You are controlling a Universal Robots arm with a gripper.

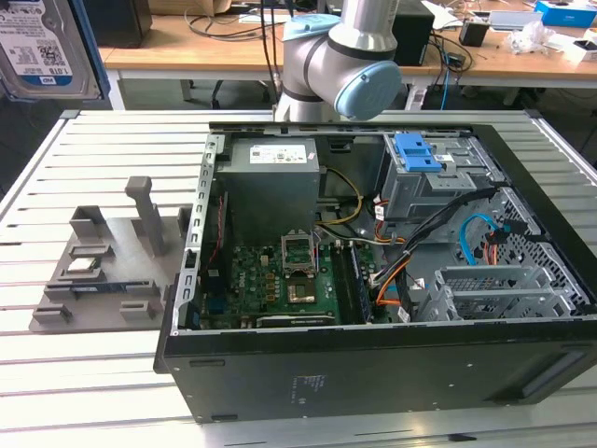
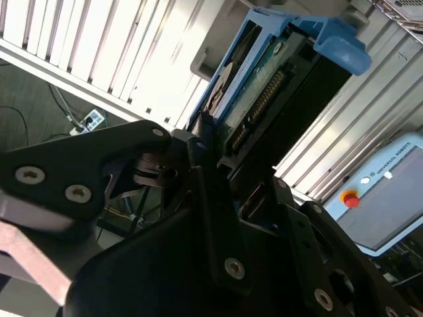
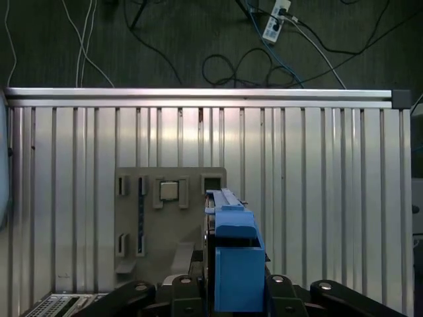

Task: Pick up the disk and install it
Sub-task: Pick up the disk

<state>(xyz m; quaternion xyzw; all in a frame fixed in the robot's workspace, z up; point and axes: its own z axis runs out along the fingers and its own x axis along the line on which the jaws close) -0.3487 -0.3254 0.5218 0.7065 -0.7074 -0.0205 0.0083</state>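
The disk (image 3: pixel 234 261), a silver drive in a bright blue frame, is held edge-on high above the slatted table. My gripper (image 3: pixel 234 294) is shut on it, black fingers (image 3: pixel 281 290) pressing both of its sides. In the second wrist view the disk (image 2: pixel 264 92) shows its green board and connector row, with the gripper (image 2: pixel 221 162) clamped at its near end. In the exterior view the disk (image 1: pixel 47 47) hangs at the far upper left, label facing the camera, well away from the open computer case (image 1: pixel 373 280).
A grey holder block (image 1: pixel 103 271) with a small silver chip (image 1: pixel 82 265) lies on the table left of the case; it also sits under the disk (image 3: pixel 165 218). Inside the case are a blue latch on a metal cage (image 1: pixel 418 154), motherboard and cables.
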